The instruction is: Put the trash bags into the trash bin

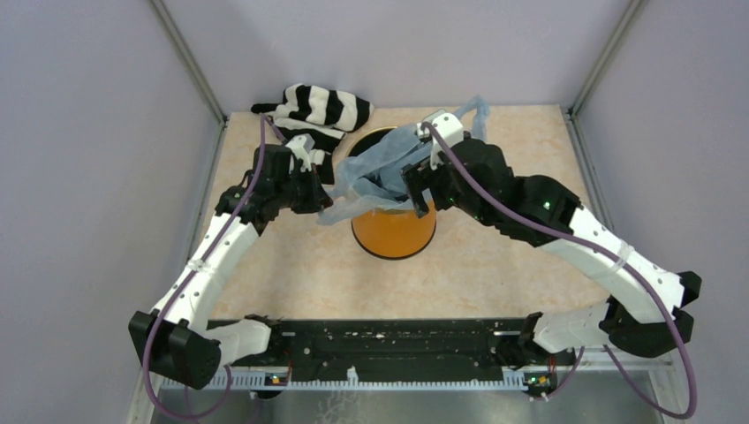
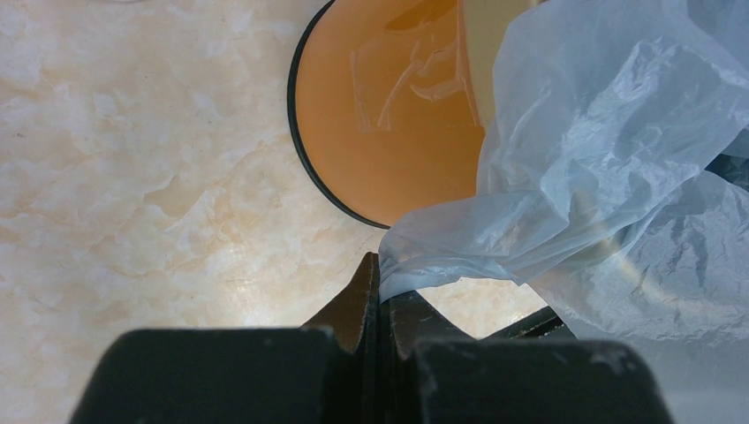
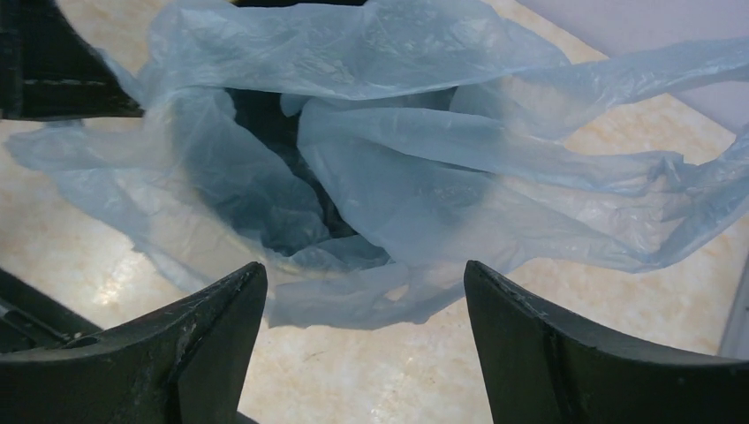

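Pinching trash bag (image 2: 601,177) over trash bin (image 2: 389,132), left end effector (image 2: 380,291); right end effector (image 3: 362,269) spread.

You have one orange trash bin (image 1: 394,235), one light-blue bag (image 1: 371,168) draped over its mouth (seemingly a single bag, though the folds hide much) and one striped cloth (image 1: 320,109) behind the bin.
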You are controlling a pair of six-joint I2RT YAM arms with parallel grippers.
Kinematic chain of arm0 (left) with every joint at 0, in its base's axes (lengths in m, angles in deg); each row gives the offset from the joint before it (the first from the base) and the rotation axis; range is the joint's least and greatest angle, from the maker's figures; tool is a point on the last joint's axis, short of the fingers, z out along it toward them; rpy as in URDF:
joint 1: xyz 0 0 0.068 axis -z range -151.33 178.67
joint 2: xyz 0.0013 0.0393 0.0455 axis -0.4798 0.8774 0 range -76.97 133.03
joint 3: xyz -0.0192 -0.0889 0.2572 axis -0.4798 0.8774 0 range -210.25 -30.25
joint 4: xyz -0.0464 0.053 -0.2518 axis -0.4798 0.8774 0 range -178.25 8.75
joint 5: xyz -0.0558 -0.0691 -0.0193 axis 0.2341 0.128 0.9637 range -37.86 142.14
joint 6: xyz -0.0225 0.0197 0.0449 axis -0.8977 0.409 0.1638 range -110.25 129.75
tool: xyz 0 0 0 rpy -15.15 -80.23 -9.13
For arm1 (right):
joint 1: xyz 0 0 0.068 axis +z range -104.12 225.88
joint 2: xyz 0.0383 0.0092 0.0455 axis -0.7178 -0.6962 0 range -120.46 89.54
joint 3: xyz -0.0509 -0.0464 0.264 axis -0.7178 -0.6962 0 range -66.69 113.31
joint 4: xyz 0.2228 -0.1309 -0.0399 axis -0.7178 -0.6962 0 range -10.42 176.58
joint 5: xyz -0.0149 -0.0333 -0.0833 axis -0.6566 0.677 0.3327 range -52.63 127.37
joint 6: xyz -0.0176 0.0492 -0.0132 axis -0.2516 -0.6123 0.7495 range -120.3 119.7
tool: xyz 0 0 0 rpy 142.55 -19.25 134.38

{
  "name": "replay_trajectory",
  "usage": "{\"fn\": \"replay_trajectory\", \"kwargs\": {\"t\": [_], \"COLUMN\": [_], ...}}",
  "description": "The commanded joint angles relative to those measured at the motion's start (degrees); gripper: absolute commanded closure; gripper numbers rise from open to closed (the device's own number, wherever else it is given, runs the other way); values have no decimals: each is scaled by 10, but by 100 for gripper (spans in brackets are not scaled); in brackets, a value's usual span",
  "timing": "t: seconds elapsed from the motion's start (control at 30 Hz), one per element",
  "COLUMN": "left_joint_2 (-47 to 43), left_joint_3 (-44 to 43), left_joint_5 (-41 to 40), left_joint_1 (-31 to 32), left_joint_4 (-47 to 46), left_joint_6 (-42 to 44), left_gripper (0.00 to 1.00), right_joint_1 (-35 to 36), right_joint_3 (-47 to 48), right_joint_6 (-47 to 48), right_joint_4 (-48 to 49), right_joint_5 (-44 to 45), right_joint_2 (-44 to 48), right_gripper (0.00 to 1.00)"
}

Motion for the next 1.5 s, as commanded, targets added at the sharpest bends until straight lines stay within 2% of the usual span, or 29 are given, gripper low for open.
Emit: {"fn": "replay_trajectory", "kwargs": {"t": [0.0,0.13,0.3,0.47,0.67,0.9,1.07,1.17,1.27,1.47], "left_joint_2": [5,4,4,8,14,42,64,68,71,82], "left_joint_3": [-26,-24,-15,1,20,33,28,24,16,1], "left_joint_5": [6,3,-1,-4,-27,-57,-79,-79,-81,-76], "left_joint_1": [1,1,1,1,1,1,1,1,1,1], "left_joint_4": [-14,-12,-13,-27,-61,-111,-139,-155,-167,-181], "left_joint_6": [6,7,6,-7,-33,-58,-58,-59,-58,-52], "left_gripper": [100,100,100,100,100,100,100,100,100,100], "right_joint_1": [5,10,10,10,7,-39,-40,-40,-40,-35], "right_joint_3": [6,-30,-87,-173,-253,-318,-310,-291,-258,-187], "right_joint_6": [9,-19,-55,-73,-89,-114,-101,-73,-33,11], "right_joint_4": [-5,-4,9,35,85,136,114,89,60,45], "right_joint_5": [76,50,-7,-42,-22,-39,-66,-90,-159,-254], "right_joint_2": [-28,3,63,94,107,106,126,156,189,209], "right_gripper": [21,33,36,35,24,25,24,17,10,7]}}
